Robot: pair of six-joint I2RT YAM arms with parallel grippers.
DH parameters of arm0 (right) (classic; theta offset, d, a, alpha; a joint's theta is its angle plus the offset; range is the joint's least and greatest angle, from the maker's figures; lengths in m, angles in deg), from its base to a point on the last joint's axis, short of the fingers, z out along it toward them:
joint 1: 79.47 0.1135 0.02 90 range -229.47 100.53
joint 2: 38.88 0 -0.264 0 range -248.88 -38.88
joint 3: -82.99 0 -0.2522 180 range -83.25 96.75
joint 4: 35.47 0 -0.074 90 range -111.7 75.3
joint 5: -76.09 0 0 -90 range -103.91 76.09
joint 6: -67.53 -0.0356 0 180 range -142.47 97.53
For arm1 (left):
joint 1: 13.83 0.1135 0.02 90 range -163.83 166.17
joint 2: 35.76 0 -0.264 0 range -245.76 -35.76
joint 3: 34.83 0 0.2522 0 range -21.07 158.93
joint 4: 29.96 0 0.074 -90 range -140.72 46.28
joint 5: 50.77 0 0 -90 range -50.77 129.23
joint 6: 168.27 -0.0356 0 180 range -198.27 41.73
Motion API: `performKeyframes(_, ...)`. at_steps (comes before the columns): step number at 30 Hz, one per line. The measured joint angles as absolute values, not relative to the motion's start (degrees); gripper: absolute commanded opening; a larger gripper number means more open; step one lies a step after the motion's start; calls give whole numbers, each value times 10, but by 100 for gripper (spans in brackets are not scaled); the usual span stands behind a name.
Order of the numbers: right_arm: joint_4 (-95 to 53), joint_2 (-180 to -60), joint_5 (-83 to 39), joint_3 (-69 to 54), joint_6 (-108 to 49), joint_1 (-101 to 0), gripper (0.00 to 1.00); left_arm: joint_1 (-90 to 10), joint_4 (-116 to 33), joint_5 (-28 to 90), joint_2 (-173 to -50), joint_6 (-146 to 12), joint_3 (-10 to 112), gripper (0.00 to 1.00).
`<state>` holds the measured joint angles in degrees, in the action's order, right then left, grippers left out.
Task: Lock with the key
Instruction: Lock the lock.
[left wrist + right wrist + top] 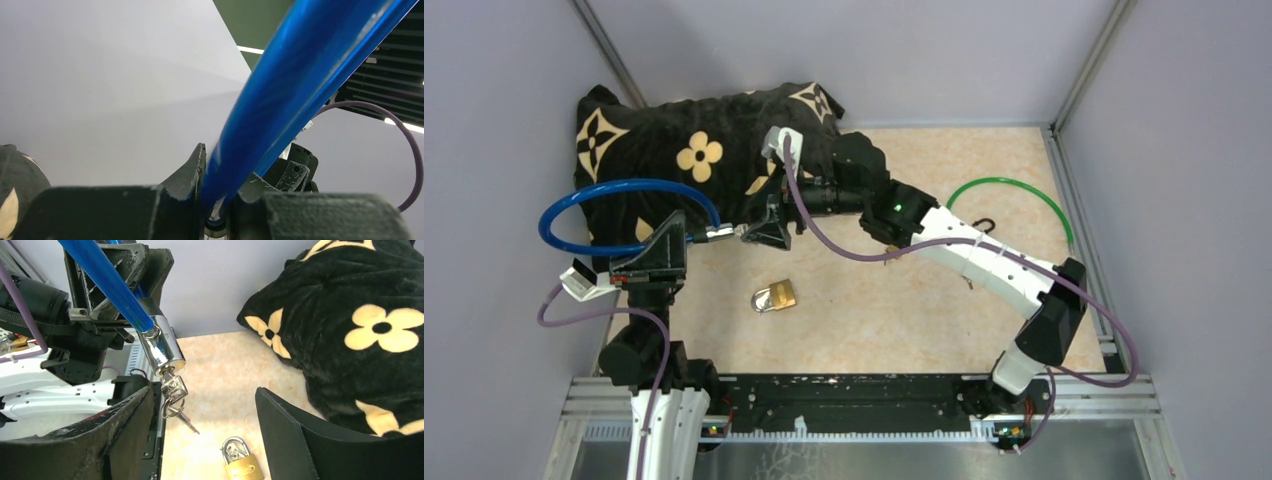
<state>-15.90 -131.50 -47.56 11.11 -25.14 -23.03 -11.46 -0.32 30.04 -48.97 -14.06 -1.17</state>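
Note:
A blue cable lock [624,187] loops out to the left, ending in a silver cylinder [720,232]. My left gripper [686,238] is shut on the blue cable [300,85] just behind that cylinder and holds it above the table. In the right wrist view, a key [173,388] sits in the end of the cylinder [162,347], with a ring and a second key [187,421] hanging from it. My right gripper [769,232] is open, level with the key end of the cylinder. Its jaws stand wide either side of the key [205,410] without touching it.
A brass padlock [775,297] lies on the beige table below the grippers and also shows in the right wrist view [240,465]. A black flowered blanket [704,150] is heaped at the back left. A green cable loop [1014,190] lies at the back right. Grey walls enclose the table.

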Motion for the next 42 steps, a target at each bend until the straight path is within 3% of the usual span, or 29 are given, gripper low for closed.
performKeyframes(11, -172, -1302, -516, 77, -254, -238, 61, -115, -3, 300, -490, -141, -12, 0)
performKeyframes(15, -140, -1323, -564, 134, -274, -246, 58, -114, -3, 300, -490, -142, -12, 0)
performKeyframes(19, -127, -1351, -607, 187, -297, -259, 46, -114, -3, 299, -490, -145, -12, 0)
performKeyframes(28, -86, -1399, -645, 219, -329, -263, 42, -114, -3, 297, -490, -147, -12, 0)
performKeyframes(31, -83, -1406, -652, 219, -336, -263, 31, -114, -3, 297, -490, -147, -12, 0)
performKeyframes(35, -84, -1409, -663, 219, -345, -263, 1, -115, -3, 297, -490, -148, -12, 0)
performKeyframes(42, -102, -1408, -652, 209, -345, -260, 0, -114, -1, 296, -490, -149, -12, 0)
